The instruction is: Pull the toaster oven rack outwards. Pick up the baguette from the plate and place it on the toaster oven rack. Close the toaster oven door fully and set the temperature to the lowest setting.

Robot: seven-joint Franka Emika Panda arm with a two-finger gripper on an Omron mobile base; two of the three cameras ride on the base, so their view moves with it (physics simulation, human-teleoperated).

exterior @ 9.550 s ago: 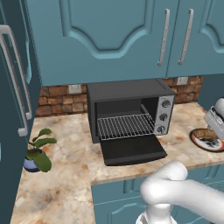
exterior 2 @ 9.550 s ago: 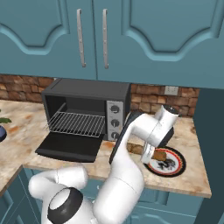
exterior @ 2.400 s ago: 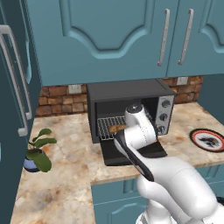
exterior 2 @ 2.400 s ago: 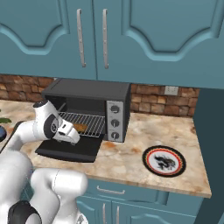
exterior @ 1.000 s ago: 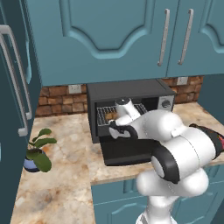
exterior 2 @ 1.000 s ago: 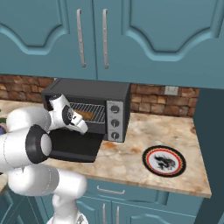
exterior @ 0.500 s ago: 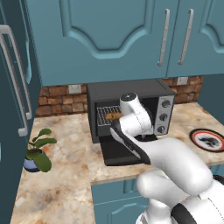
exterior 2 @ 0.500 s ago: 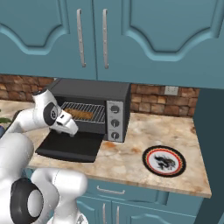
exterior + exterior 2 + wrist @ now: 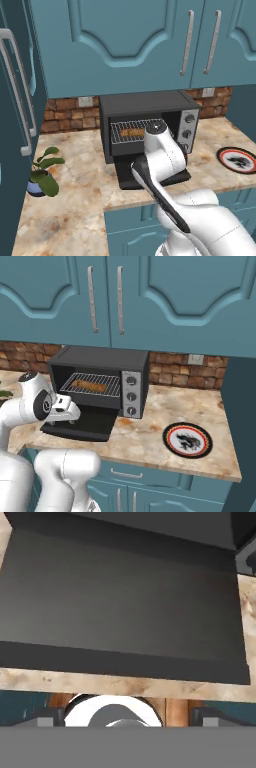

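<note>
Closing step beginning: baguette point(image 9: 89, 385) lying on rack point(image 9: 100, 384), hand point(image 9: 71, 407) spread wide, next lifting door point(image 9: 120, 607) shut.

Baguette point(image 9: 90, 385) lies on the rack point(image 9: 95, 384); door point(image 9: 125, 607) down flat.

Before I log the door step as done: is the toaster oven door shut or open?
Open. The toaster oven door lies flat on the counter, leaving the rack and baguette exposed.
</note>
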